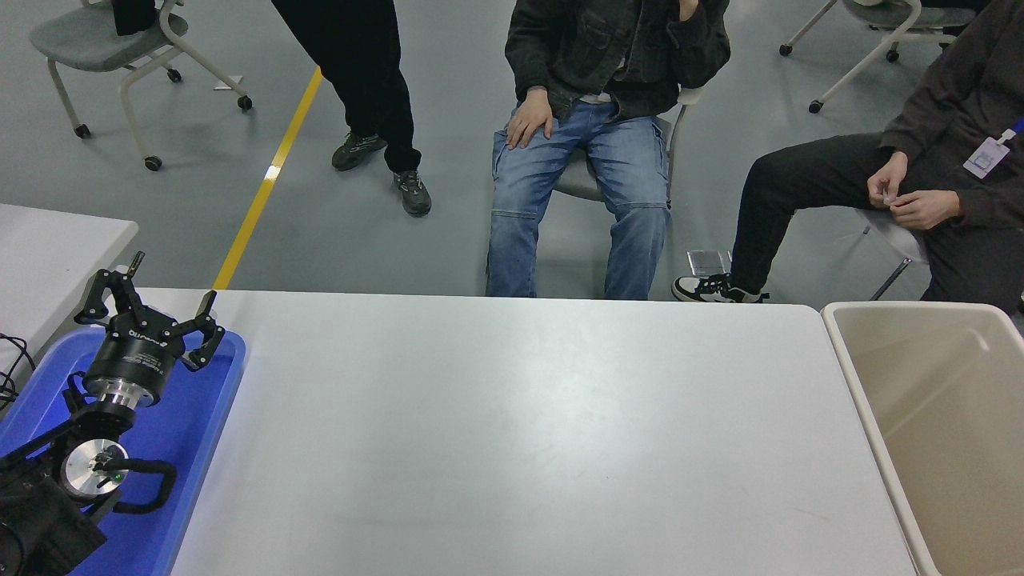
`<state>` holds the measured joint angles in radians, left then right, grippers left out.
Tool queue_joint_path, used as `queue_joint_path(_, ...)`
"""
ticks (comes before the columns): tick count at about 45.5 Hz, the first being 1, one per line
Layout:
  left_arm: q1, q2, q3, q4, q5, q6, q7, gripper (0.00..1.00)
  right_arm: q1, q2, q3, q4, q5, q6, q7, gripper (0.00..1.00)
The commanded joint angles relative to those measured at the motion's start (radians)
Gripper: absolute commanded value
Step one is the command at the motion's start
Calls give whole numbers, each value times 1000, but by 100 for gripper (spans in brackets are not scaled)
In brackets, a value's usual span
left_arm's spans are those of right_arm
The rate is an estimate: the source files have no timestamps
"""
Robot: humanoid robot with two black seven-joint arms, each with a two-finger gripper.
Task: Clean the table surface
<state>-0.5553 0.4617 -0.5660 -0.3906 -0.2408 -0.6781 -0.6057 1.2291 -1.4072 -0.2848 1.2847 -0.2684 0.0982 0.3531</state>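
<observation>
1. Centrally, the table surface (512, 432) fills most of the view from the middle down to the bottom edge, a wide matte white top with rounded far corners and faint scuffs on it.
2. At its left end lies a blue plastic tray (210, 424), its right rim resting on the white top.
3. Over that tray sits the left gripper (150, 308), parked at the lower left on its black arm, fingers spread wide with nothing between them.
4. Off the right end, just beside the table edge, stands a beige bin (936, 416), open at the top.
5. To the far left, a smaller separate white tabletop (48, 256) shows behind the tray.
6. Beyond the far edge, a seated person in blue jeans (580, 184) faces the table, one hand on a thigh.
7. Another seated person in dark clothes (904, 176) is at the upper right, hands together.
8. A standing person's legs (360, 80) are at the upper left, beside a yellow floor line (268, 180).
</observation>
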Motion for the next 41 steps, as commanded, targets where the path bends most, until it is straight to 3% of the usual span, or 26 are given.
queue_joint_path(1, 0, 0, 0, -1, 0, 0, 1, 100, -109, 82, 3, -165, 149, 3, 35, 0)
queue_joint_path(15, 0, 0, 0, -1, 0, 0, 0, 100, -310, 263, 39, -438, 336, 11, 101, 0)
queue_joint_path(28, 0, 0, 0, -1, 0, 0, 0, 100, -583, 428, 298, -717, 334, 51, 101, 0)
queue_joint_path(41, 0, 0, 0, -1, 0, 0, 0, 100, -626, 643, 305, -1057, 325, 149, 98, 0)
